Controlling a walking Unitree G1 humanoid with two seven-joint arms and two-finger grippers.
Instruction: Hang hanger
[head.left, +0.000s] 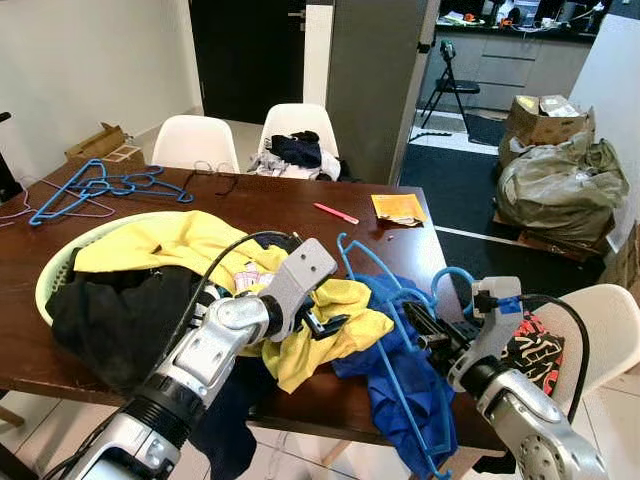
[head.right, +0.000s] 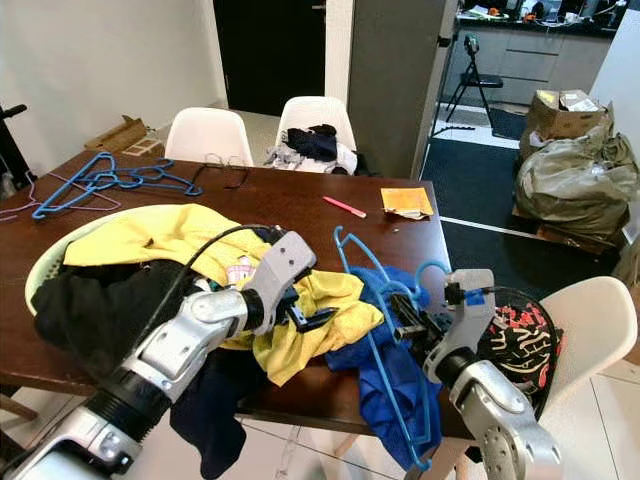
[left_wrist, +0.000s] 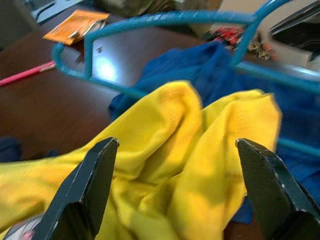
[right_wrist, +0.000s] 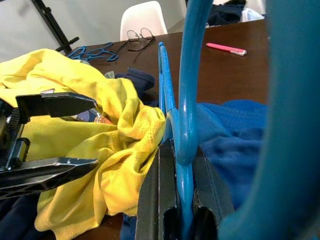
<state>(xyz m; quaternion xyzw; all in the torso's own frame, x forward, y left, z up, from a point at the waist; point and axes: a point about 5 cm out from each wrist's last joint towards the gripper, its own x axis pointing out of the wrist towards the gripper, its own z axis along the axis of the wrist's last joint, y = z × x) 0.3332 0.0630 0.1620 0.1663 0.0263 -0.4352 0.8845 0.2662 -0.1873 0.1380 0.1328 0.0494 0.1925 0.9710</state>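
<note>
Fingers of the right gripper (right_wrist: 180, 200) pinch a blue hanger (head.left: 385, 300) lying over the blue shirt (head.left: 410, 370) at the table (head.left: 280, 205) edge. Beside it, the left gripper (left_wrist: 175, 190) hovers spread wide above a yellow shirt (head.left: 330, 325).

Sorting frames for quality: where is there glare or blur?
Left wrist view: glare patch on the table, hanger and far items soft. Right wrist view: near hanger bar blurred large. Eye views: evenly lit, sharp, mild sheen on the table.
</note>
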